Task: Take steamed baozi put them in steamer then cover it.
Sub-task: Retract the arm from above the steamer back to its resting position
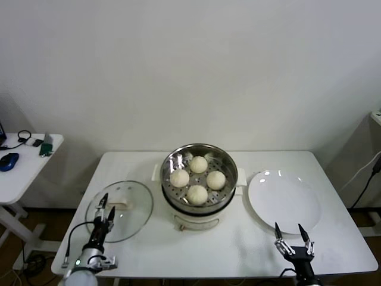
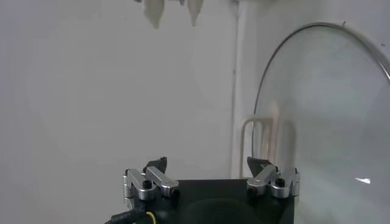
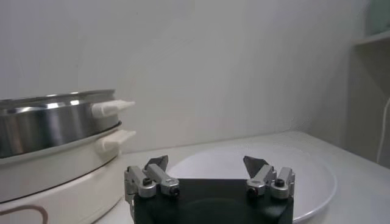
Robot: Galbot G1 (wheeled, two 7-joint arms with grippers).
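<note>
Grippers sit at the near table edge: we see the left gripper (image 1: 105, 202) with fingers spread apart and empty, over the near-left rim of the cover (image 1: 119, 211), and the right gripper (image 1: 290, 231) likewise spread and empty, at the near edge of the white plate (image 1: 284, 201). Cover lies flat on the table (image 1: 238, 250), left of the steamer (image 1: 199, 177). Steamer stands mid-table, uncovered, on its white cooker base (image 1: 196, 219). Four steamed baozi (image 1: 197, 180) rest inside it.
</note>
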